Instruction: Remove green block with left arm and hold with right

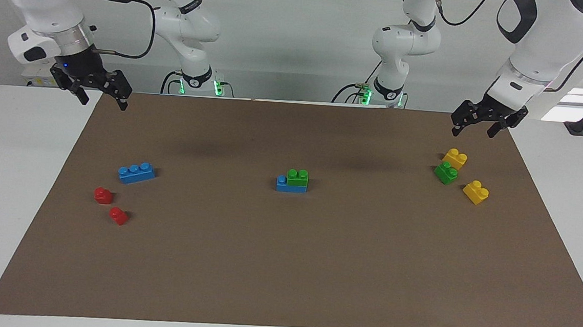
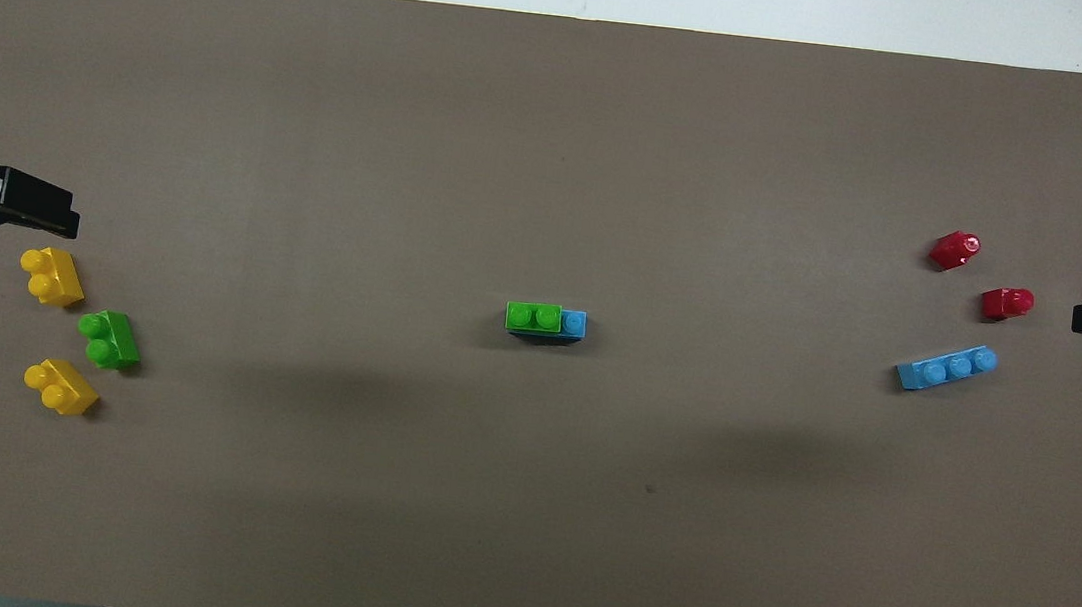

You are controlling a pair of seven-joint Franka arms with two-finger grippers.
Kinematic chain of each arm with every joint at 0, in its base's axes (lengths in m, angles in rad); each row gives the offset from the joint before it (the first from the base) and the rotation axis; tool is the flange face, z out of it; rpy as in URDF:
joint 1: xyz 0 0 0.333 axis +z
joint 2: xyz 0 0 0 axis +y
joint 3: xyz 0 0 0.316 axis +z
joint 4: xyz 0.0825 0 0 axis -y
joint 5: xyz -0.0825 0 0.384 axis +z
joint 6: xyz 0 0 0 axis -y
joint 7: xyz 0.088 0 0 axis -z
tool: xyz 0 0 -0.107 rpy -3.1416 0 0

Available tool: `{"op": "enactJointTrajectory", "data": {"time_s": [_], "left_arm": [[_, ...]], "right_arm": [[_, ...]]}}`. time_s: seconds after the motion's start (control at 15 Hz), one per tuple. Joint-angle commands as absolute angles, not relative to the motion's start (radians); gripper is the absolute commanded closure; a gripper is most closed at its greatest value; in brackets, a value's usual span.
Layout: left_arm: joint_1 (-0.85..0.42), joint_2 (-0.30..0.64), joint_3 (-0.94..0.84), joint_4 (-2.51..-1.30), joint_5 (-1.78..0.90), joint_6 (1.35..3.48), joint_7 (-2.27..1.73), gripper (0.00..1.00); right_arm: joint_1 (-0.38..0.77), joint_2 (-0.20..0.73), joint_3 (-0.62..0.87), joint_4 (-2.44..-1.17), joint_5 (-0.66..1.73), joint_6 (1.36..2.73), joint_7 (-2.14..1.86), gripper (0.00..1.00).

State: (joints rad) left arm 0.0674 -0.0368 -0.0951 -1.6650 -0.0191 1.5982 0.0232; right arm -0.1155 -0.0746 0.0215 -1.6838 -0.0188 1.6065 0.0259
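Big white desk [image 1: 18, 175] with a brown mat [image 1: 284, 265] covering most of it. No readable brand or label anywhere; some dark lettering on the right arm's joint cover, too blurred to make out.

Right claw [image 1: 102, 96] hanging in the air over the mat's edge at the right arm's end, fingers spread apart, gripping nothing. Left claw [image 1: 477, 126] up in the air over the mat's edge at the left arm's end, just above the yellow and green cluster, fingers also spread and empty. Both arms waiting.

Mid-mat: green block [image 1: 297, 178] stacked on a blue three-stud brick [image 1: 282, 184], covering two of its studs, one blue stud left bare toward the right arm's end.

Loose blue three-stud brick [image 1: 137, 172] toward the right arm's end, lying slightly askew. Near it, farther from the robots, two small red bricks [image 1: 103, 195], close together but apart.

At the left arm's end, second green brick [image 1: 446, 172] sitting between two yellow bricks [image 1: 454, 158], right beside the nearer one, a bit apart from the farther one [image 1: 476, 192].
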Motion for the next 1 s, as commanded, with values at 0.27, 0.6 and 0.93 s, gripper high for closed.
{"op": "enactJointTrajectory", "data": {"time_s": [0.27,0.6,0.93], "left_arm": [[0.075,-0.058,-0.094,-1.683,-0.034,1.609,0.034,0.0],[0.075,-0.058,-0.094,-1.683,-0.034,1.601,0.034,0.0],[0.075,-0.058,-0.094,-1.683,-0.034,1.609,0.034,0.0]], "right_arm": [[-0.13,-0.075,0.031,-1.686,0.002,1.598,0.02,0.0],[-0.13,-0.075,0.031,-1.684,0.002,1.603,0.028,0.0],[-0.133,-0.071,0.029,-1.683,0.003,1.65,0.031,0.0]]}}
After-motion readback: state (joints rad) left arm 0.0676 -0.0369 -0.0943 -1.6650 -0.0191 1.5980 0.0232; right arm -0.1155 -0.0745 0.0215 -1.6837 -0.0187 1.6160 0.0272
